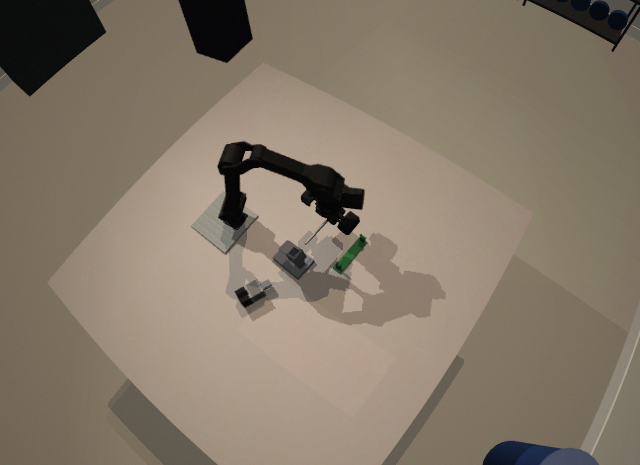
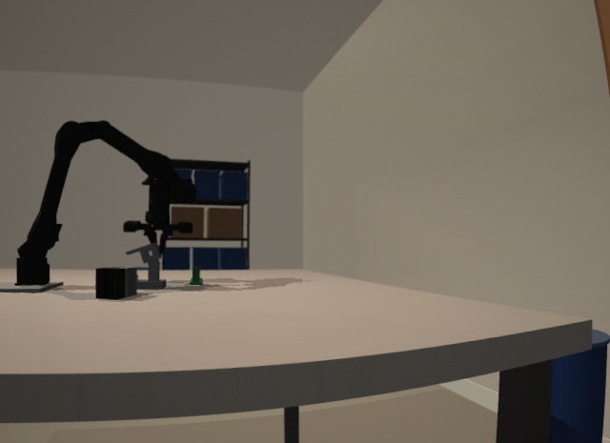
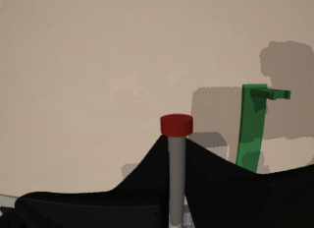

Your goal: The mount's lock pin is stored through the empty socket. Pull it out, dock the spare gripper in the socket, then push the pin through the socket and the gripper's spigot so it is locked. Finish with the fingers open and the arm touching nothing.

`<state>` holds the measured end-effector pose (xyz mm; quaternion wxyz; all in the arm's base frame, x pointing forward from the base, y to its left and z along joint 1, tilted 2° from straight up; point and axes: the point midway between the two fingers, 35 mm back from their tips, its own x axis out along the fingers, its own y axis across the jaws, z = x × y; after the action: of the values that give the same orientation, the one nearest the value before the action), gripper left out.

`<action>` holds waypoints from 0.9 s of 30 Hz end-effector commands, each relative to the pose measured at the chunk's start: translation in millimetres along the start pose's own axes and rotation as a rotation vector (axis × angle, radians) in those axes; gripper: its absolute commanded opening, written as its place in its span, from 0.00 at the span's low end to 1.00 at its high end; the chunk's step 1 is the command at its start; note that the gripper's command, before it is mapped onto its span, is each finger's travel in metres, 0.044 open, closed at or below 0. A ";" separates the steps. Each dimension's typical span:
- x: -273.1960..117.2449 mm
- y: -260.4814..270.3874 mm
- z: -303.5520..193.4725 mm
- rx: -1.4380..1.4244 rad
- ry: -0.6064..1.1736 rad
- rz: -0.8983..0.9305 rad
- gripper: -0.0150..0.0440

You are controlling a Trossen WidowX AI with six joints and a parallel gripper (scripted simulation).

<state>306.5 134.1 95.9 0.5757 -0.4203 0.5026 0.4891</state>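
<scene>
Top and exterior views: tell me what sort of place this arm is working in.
Probably a workshop or storeroom. A shelf rack holds blue bins and brown boxes, a blue drum stands on the floor, and the arm is mounted on a big table.
</scene>
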 end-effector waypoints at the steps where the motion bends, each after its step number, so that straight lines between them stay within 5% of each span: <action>1: -8.8 -0.2 1.0 0.000 0.000 -0.001 0.25; 27: -22.8 -25.1 18.2 0.000 -0.001 -0.002 0.25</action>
<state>324.6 140.7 119.0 0.5774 -0.4209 0.5008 0.4884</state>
